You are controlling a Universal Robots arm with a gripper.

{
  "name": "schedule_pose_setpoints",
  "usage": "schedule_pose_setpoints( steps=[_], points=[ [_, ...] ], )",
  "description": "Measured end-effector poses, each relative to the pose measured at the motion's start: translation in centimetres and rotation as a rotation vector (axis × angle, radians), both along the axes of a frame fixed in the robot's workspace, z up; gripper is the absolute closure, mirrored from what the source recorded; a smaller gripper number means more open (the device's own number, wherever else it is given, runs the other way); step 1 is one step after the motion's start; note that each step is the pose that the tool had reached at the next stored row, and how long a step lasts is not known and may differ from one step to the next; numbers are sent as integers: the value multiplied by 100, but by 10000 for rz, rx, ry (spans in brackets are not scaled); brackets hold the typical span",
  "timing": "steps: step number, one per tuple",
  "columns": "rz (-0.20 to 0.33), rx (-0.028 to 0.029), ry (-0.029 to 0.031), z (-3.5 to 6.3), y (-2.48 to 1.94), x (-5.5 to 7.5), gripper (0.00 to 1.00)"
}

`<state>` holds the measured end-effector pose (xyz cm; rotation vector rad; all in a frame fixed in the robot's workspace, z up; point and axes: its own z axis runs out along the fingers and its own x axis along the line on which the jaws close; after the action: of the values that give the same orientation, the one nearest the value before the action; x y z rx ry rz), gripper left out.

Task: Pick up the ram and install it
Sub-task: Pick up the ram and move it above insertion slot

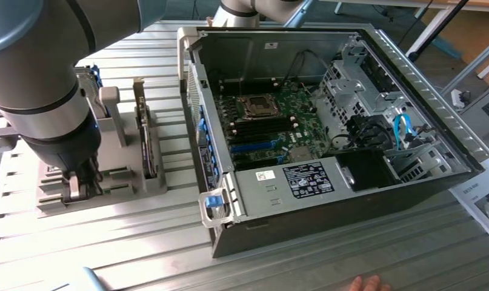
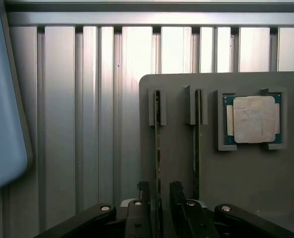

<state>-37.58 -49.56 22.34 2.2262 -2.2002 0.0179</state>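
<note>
Straddling ram (image 2: 157, 139) in holder (image 2: 246, 188) | claw (image 2: 159, 186) unclenched | exterior view: open case (image 1: 325, 218)

Long, narrow ram (image 2: 157, 144), seen edge-on: chips hidden, lower end concealed within the black metal tool (image 2: 159, 187), which is itself cut by the frame edge.
Light-blue rounded plastic panel (image 2: 3, 99): cut by the frame edge, identity undetermined.
Black printed label (image 1: 307, 179): text too small to be read.
Hand (image 1: 367, 284): cut off past the fingertips.
</note>
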Motion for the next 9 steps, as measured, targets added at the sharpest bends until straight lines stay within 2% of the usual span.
schedule_pose_setpoints(
  steps=[9],
  points=[
    [0,2,0,-42,-8,0,70]
  ],
)
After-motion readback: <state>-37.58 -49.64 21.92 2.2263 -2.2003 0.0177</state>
